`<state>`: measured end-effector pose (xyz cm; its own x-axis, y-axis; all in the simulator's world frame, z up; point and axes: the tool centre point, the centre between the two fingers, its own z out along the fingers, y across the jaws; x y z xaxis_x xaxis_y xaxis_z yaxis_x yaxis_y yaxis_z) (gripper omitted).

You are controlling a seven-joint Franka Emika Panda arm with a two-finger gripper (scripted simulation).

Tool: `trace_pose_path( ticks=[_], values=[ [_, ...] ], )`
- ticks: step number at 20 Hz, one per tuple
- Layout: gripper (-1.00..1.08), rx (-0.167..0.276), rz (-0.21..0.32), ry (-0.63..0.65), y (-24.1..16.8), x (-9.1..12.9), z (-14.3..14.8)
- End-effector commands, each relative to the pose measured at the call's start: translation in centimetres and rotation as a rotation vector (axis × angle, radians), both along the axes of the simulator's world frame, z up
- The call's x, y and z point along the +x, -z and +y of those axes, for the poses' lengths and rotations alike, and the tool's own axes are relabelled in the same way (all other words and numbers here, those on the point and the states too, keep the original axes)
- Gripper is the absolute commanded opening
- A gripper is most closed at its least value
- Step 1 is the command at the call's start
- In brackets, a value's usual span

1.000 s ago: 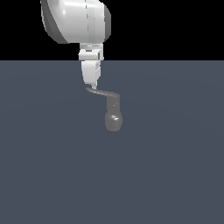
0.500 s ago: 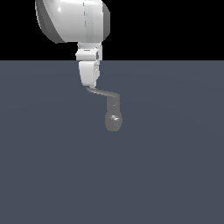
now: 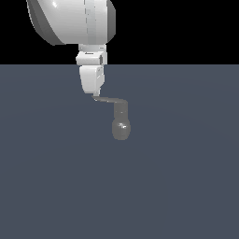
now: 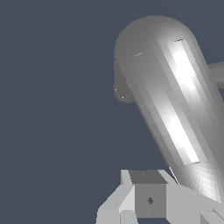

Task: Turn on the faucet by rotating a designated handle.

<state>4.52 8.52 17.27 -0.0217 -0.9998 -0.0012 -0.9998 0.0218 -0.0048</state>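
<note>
Where the exterior view shows end effector at handle tip, wrist view fills with faucet, grip state unclear.

surface: flat dark slate-blue floor beneath me
on it: the faucet, at about 12 o'clock of centre

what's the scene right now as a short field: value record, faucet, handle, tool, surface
faucet: small grey fixture, rounded bulb body with a white glint, short neck above it
handle: thin grey lever running from the neck top toward the exterior view's left
tool: white, tip at the handle's far end; contact likely, open or shut cannot be told
arm: large white body above the tool
surface: plain dark blue-grey
wrist view: large grey cylinder fills it at close range
</note>
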Motion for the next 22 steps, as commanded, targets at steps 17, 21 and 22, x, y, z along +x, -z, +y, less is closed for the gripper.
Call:
trace_pose_path(
  ticks=[17,21,22],
  values=[
    [-1.00,-0.001,0.002,0.001,0.0,-4.6,-0.9],
    [-1.00,-0.001,0.003,0.001,0.0,-5.7,-1.5],
    [-1.00,-0.001,0.003,0.001,0.0,-6.0,-1.7]
  ],
)
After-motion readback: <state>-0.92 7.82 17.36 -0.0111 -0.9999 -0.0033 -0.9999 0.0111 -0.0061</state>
